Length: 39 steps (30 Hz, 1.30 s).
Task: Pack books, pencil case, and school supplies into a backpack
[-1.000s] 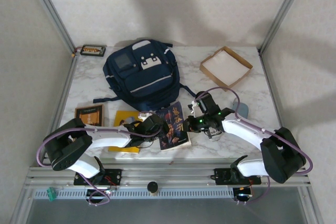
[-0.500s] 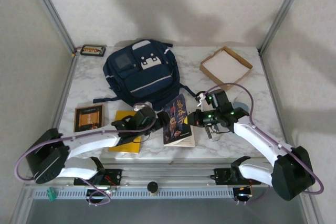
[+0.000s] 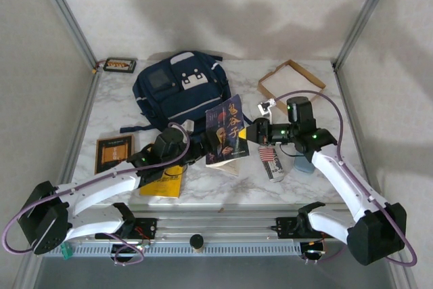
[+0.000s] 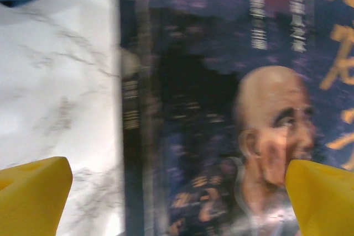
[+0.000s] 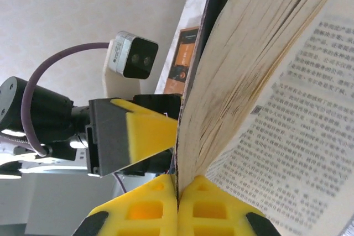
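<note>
Holding the dark blue book [image 3: 226, 130] by its right edge, the right pincer [image 5: 178, 192] is clamped fully closed and carries the book tilted above the surface [image 3: 108, 109], just in front of the backpack [image 3: 177, 93]. The left pincer [image 4: 177, 192] stands wide open at the book's left side, gripping nothing.

Hazards from this position:
- The right wrist view shows the pages fanning away from the pinched edge. The grip appears to take the cover and few pages, so the block may swing open, strain the binding or slide free.
- With the left pincer holding nothing, one narrow pinch bears the whole load; a quick turn may twist the book out.
- The backpack lies front up and no opening is visible. Pushing the book against closed fabric would bend it.
</note>
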Available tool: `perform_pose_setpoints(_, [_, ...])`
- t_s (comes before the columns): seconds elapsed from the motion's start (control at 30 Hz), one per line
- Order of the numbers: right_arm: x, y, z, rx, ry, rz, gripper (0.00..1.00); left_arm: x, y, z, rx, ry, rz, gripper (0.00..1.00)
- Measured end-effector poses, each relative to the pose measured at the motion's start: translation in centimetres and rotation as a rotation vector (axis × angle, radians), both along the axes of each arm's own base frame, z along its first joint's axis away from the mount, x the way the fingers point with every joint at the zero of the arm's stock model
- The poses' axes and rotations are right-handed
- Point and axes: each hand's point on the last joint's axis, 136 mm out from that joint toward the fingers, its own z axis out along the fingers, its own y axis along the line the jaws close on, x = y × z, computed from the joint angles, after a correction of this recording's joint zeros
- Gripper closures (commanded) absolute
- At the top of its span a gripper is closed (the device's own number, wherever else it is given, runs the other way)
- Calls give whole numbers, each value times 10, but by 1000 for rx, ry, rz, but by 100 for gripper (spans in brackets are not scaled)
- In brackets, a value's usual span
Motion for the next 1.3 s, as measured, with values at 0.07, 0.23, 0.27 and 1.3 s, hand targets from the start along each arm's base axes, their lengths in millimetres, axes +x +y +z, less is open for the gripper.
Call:
perform_pose_setpoints(0.07, [1, 1, 0, 9, 6, 11, 100, -2, -8, 13, -58, -19, -31, 20])
perform_pose_setpoints(0.23, [10, -11, 2, 32, 11, -8, 100, 0, -14, 29, -132, -37, -51, 36])
perform_pose_setpoints(0.27, [11, -13, 2, 35, 10, -12, 100, -1, -15, 32, -143, -43, -56, 41])
perform_pose_setpoints(1.3, [15, -30, -8, 170, 150, -62, 1, 14, -47, 90, -390, -114, -113, 100])
